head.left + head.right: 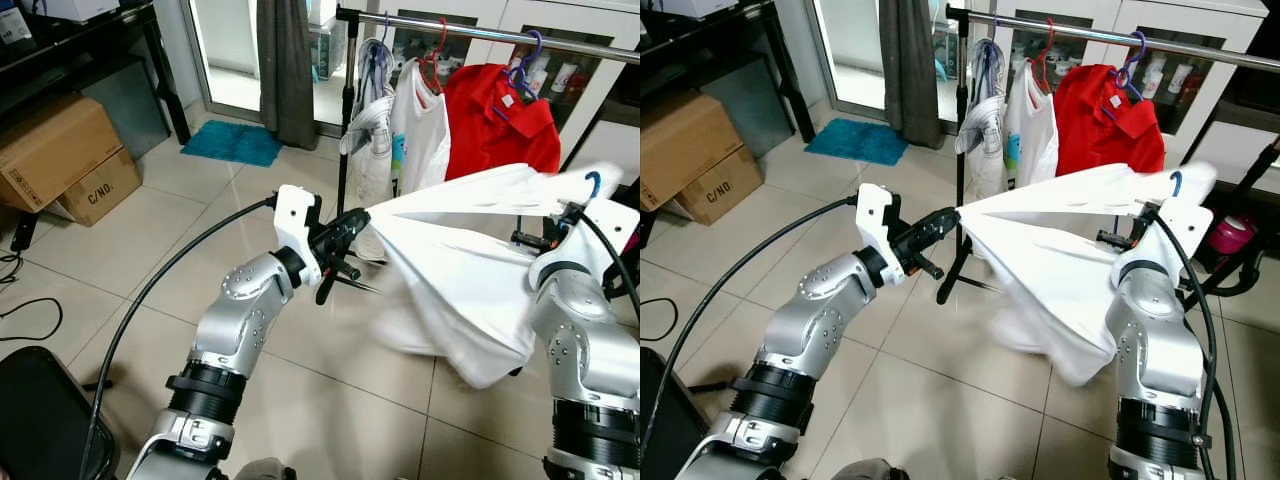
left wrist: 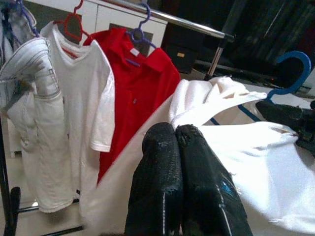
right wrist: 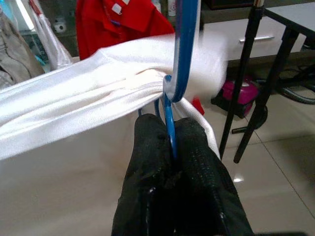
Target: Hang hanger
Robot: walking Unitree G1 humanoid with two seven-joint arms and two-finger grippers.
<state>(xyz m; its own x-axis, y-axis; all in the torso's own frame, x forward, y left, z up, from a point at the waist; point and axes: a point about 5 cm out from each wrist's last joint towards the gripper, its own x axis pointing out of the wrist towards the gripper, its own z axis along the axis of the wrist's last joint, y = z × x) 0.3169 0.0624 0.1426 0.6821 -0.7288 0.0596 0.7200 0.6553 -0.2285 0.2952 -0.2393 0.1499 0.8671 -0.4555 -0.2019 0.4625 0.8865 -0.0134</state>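
A white shirt (image 1: 460,270) on a blue hanger (image 3: 184,49) is stretched between my two grippers in front of a clothes rail (image 1: 480,33). My left gripper (image 1: 350,225) is shut on the shirt's left edge, its fingers (image 2: 162,162) pressed together over the cloth. On the right, my right gripper (image 3: 170,129) is shut on the blue hanger just below its hook (image 1: 593,183), and the hook points up, below the rail. The rest of the shirt droops toward the floor.
On the rail hang a red polo shirt (image 1: 500,120), a white T-shirt (image 1: 420,140) and a pale grey garment (image 1: 370,130). Cardboard boxes (image 1: 60,155) and a teal mat (image 1: 232,142) lie at the left. A black chair (image 1: 40,415) is near my left side.
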